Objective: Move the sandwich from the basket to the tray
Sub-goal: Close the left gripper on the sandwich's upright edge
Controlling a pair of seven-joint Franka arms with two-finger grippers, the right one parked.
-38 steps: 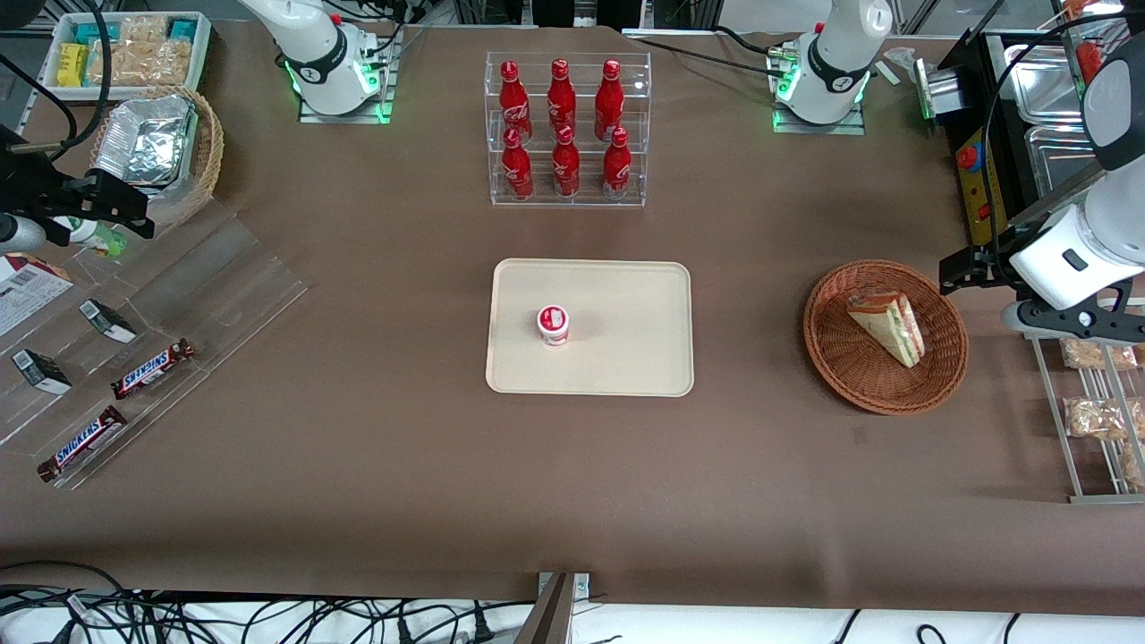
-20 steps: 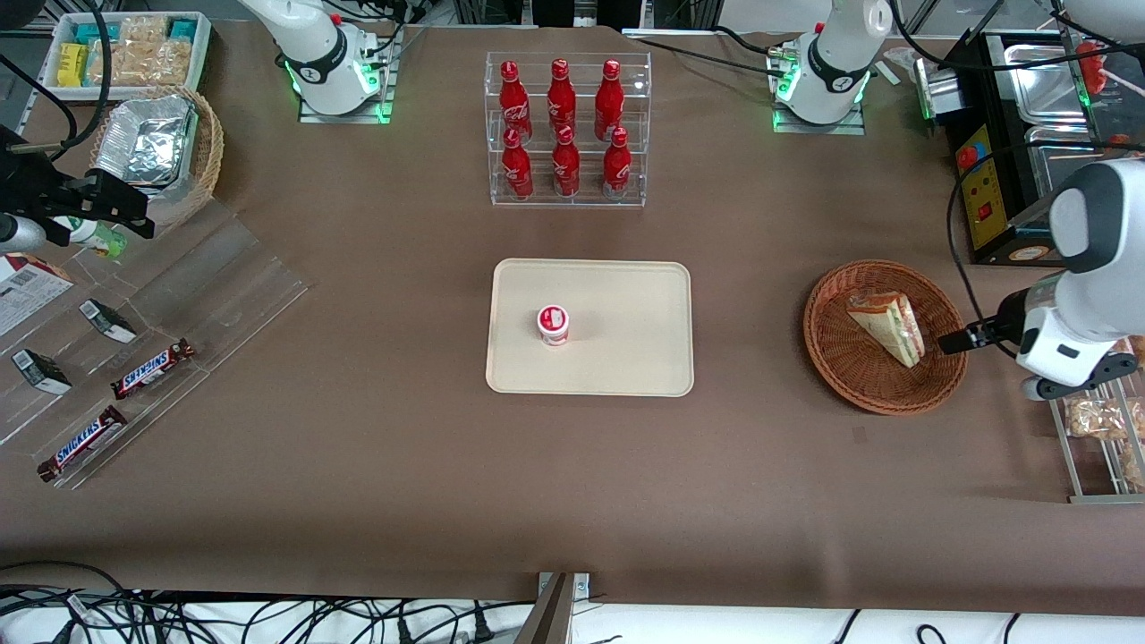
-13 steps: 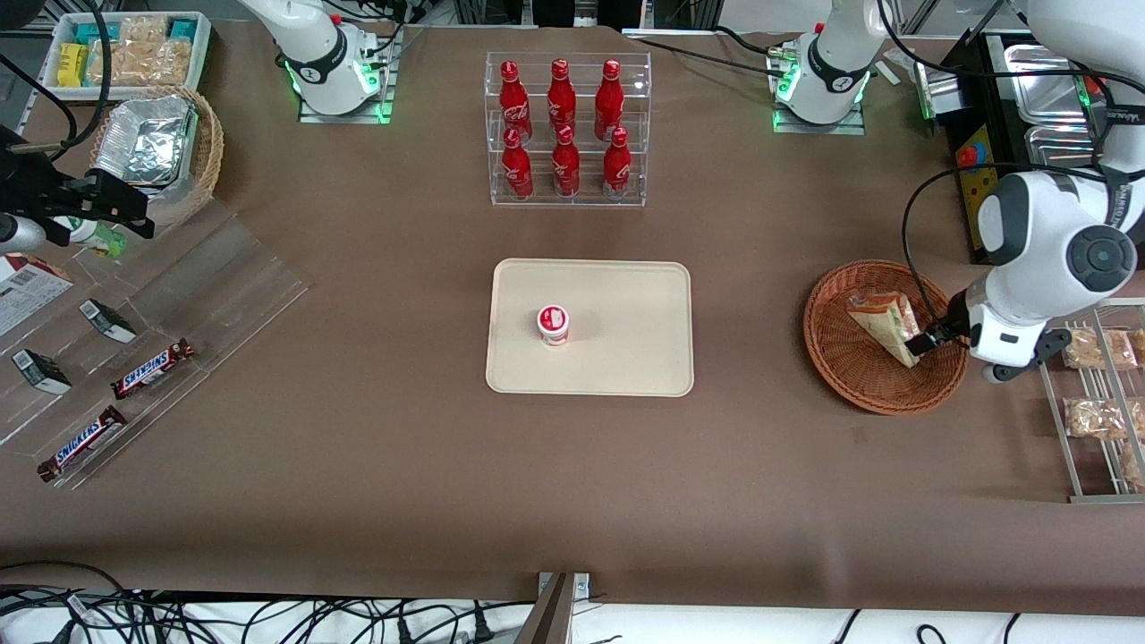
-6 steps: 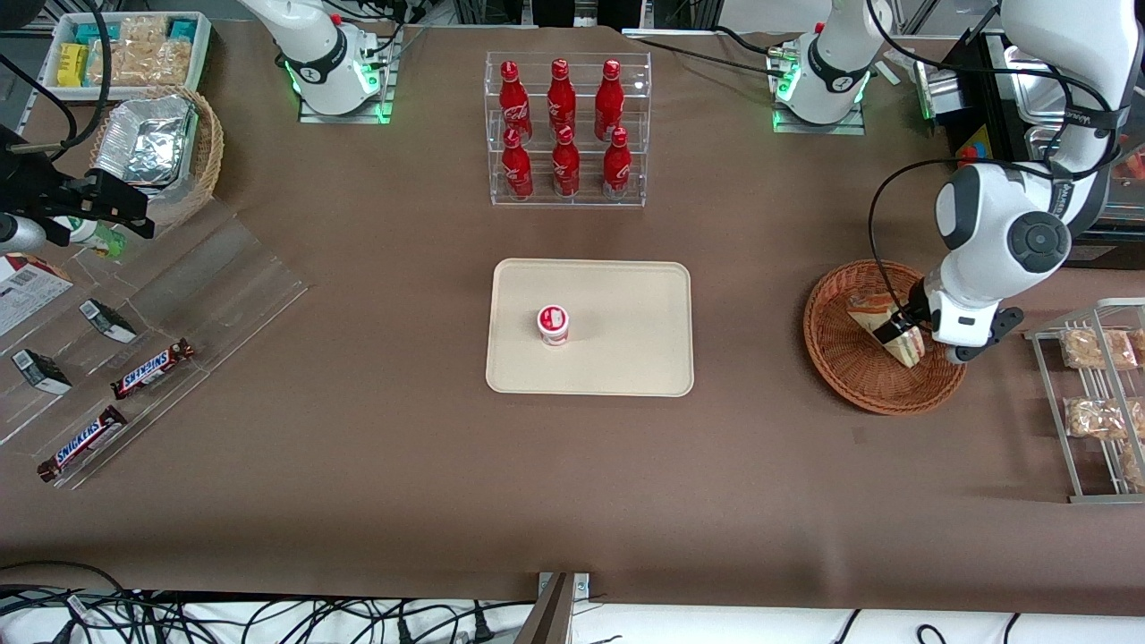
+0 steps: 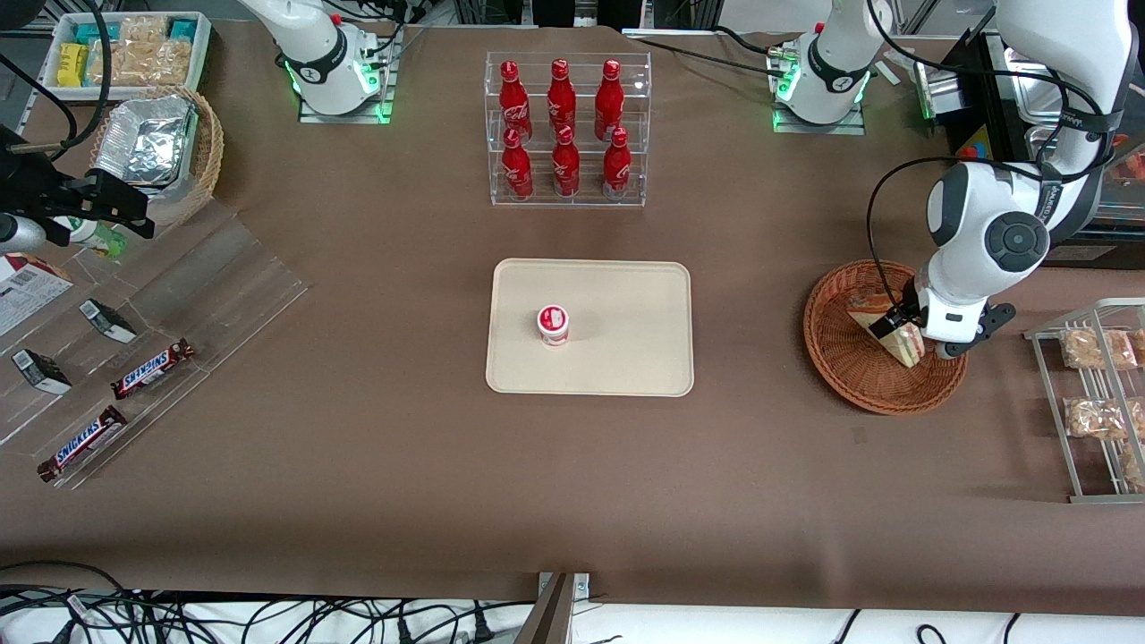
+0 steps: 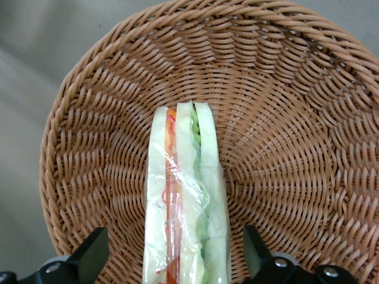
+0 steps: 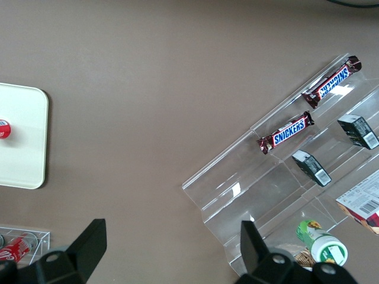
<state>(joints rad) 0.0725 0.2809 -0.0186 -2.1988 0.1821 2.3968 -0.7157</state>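
Note:
The wrapped sandwich (image 5: pixel 881 320) (image 6: pixel 186 201) stands on edge in the reddish-brown wicker basket (image 5: pixel 841 358) (image 6: pixel 284 118), toward the working arm's end of the table. My left gripper (image 5: pixel 899 329) (image 6: pixel 175 266) hangs just above it, open, with one finger on each side of the wedge and a gap to both. The cream tray (image 5: pixel 626 358) lies mid-table, with a small red-and-white cup (image 5: pixel 553 324) on it.
An acrylic rack of red bottles (image 5: pixel 565 130) stands farther from the camera than the tray. A wire rack of bagged snacks (image 5: pixel 1096 402) sits beside the basket. Chocolate bars (image 5: pixel 152 368) on a clear stand and a foil-filled tan basket (image 5: pixel 161 152) lie toward the parked arm's end.
My left arm has swung in from the table's edge over the basket and lowered, so the open fingers now straddle the sandwich. The sandwich has not moved.

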